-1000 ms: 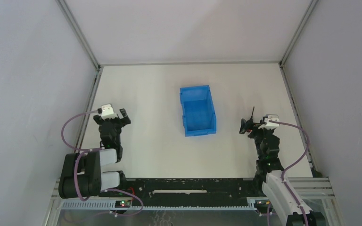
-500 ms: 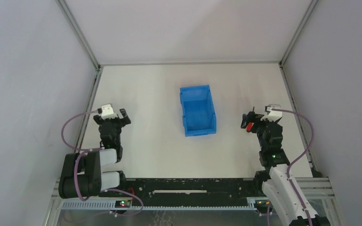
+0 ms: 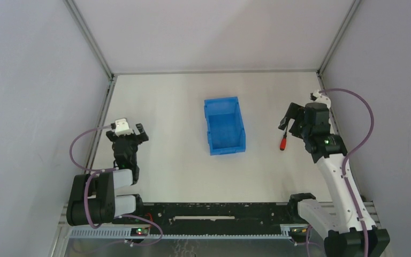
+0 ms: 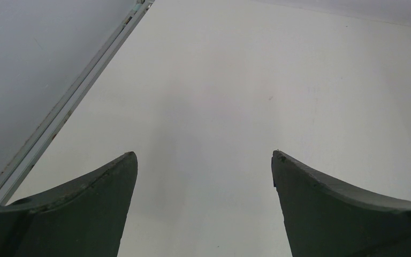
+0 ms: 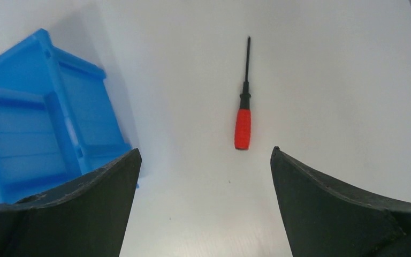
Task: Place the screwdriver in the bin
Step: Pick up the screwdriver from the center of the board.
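The left claw (image 4: 203, 158) is hanging over the table (image 4: 208, 80) with its fingers spread wide, gripping nothing. The bin (image 3: 227, 150) is sitting mid-table. Right of it and well apart, the screwdriver (image 5: 244, 99) is lying flat, red handle nearer. The right claw (image 5: 204, 150) is hovering above it, fingers apart. The tool is looking light, stiff and thin, so the thicker handle is offering the surest hold.
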Motion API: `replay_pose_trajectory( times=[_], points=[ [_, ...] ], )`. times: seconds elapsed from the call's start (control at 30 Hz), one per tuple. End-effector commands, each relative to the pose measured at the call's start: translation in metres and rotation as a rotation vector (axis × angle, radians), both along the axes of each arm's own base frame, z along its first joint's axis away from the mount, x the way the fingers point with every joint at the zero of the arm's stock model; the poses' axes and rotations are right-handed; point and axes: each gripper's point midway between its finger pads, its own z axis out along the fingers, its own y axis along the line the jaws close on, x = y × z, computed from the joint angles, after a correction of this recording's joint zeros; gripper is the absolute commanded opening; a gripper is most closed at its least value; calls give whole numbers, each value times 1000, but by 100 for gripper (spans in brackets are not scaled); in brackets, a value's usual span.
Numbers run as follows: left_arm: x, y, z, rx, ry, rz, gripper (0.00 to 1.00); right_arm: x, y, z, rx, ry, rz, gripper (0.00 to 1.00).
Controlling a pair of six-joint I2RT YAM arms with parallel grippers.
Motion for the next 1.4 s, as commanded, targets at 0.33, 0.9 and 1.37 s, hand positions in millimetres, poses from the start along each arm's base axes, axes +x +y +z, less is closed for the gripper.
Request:
replay_pose_trajectory(
  times=[0.33,0.9,1.37],
  points=[
    [11,1,27,23,-75,3,100,-3,0,-1,-63,229,-25,100],
    [11,1,27,22,-76,3,100,41,-2,-78,-117,436,-24,98],
    [11,1,28,23,-77,3,100,51,-3,-153,-56,619,-17,85]
  ],
)
